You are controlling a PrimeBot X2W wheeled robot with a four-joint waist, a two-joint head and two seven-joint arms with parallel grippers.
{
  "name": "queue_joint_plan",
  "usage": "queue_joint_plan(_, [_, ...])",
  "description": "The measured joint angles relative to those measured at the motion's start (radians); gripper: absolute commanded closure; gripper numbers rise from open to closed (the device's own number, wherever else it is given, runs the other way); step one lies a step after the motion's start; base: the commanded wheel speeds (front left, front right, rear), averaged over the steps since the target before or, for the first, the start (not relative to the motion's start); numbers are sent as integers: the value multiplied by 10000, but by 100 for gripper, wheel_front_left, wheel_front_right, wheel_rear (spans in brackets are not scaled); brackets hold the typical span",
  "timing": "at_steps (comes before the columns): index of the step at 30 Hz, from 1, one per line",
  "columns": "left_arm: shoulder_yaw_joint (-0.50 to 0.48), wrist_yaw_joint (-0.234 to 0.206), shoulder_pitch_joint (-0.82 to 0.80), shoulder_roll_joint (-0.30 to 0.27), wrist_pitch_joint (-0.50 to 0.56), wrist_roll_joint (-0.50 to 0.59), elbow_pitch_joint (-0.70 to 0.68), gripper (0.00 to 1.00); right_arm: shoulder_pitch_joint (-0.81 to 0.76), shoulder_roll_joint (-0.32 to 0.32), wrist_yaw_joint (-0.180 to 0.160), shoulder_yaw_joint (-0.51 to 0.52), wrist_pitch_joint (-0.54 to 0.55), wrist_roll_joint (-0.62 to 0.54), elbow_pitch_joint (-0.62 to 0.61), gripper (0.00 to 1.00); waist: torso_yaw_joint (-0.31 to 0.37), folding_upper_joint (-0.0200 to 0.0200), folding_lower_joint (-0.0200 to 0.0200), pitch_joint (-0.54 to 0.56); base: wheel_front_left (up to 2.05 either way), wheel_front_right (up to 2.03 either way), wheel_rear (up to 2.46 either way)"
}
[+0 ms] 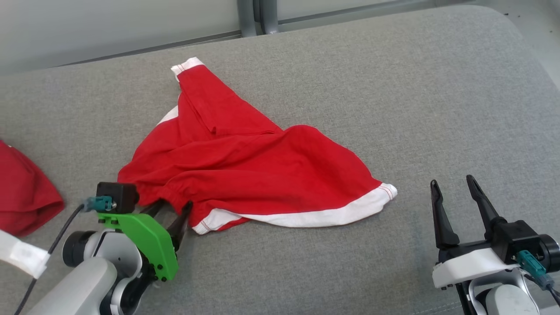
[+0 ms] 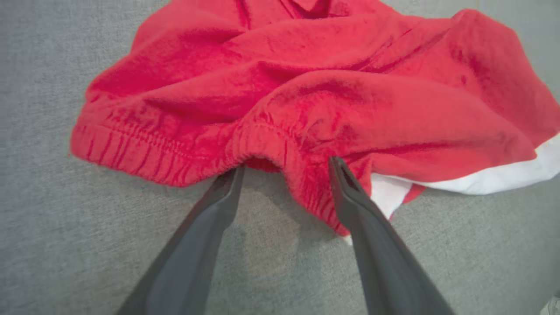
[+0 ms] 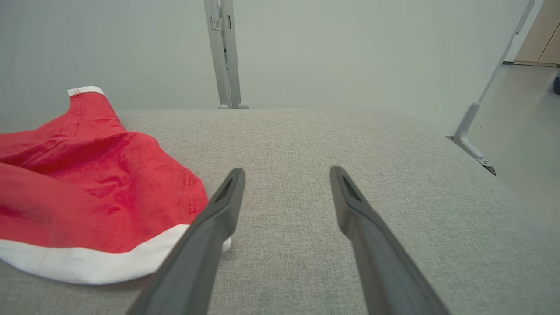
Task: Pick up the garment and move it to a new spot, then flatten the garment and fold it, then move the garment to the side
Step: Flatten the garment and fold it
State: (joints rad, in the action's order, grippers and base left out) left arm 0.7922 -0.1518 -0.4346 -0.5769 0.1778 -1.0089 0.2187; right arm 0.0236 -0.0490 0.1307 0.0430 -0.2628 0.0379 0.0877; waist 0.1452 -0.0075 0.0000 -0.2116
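Left gripper (image 1: 174, 205) gaped open, holding nothing, at the garment's (image 1: 253, 162) waistband; right gripper (image 1: 452, 180) sat open near it; pulling both edges flat looked best.

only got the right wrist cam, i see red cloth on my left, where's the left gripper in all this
Observer: The left gripper is at the garment's near edge, at its gathered waistband.
Operator: is it clamped on the band
Observer: No. The left wrist view shows its jaws apart, with a bulge of the waistband lying between the tips, not pinched.
Operator: anything else lying around out of my view
Observer: Yes, a second red cloth lies at the far left of the head view on the grey surface, apart from the garment.
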Motion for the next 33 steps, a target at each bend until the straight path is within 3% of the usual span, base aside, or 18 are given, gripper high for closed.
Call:
queue_joint_plan(4, [-305, -667, 795, -232, -763, 31, -1158, 0, -45, -178, 0, -161, 0, -188, -305, 0, -251, 0, 0, 185, 0, 0, 0])
queue_joint_plan(9, [-836, -2073, 1874, -477, -2583, 802, -2623, 0, -241, -556, 0, -247, 0, -291, -1022, 0, -577, 0, 0, 491, 0, 0, 0])
queue_joint_plan(11, [-918, -2332, 2551, -464, -3030, 802, -3012, 0, -368, -610, 0, -226, 0, -309, -1354, 0, -705, 0, 0, 645, 0, 0, 0])
queue_joint_plan(13, [-1039, -2324, 2975, -460, -3448, 715, -3181, 0, -546, -623, 0, -232, 0, -314, -1569, 0, -846, 0, 0, 783, 0, 0, 0])
queue_joint_plan(20, [-1630, -1513, 3851, -497, -4332, 907, -2451, 0, -978, -531, 0, -347, 0, -314, -1866, 0, -1283, 0, 0, 1313, 0, 0, 0])
queue_joint_plan(24, [-2458, -1097, 4340, -31, -4364, 1662, -2008, 0, -1305, -474, 0, -272, 0, -311, -1682, 0, -1500, 0, 0, 1648, 0, 0, 0])
queue_joint_plan(29, [-3983, -242, 5132, 828, -4408, 3080, -1607, 0, -1608, -336, 0, -115, 2, -303, -1375, 0, -1799, 0, -1, 1997, 0, 0, 0])
queue_joint_plan(33, [-5066, 857, 5688, 1461, -4405, 4094, -1183, 0, -1639, -242, 2, 23, 0, -303, -1193, 0, -1997, 0, 0, 2139, 0, 0, 0])
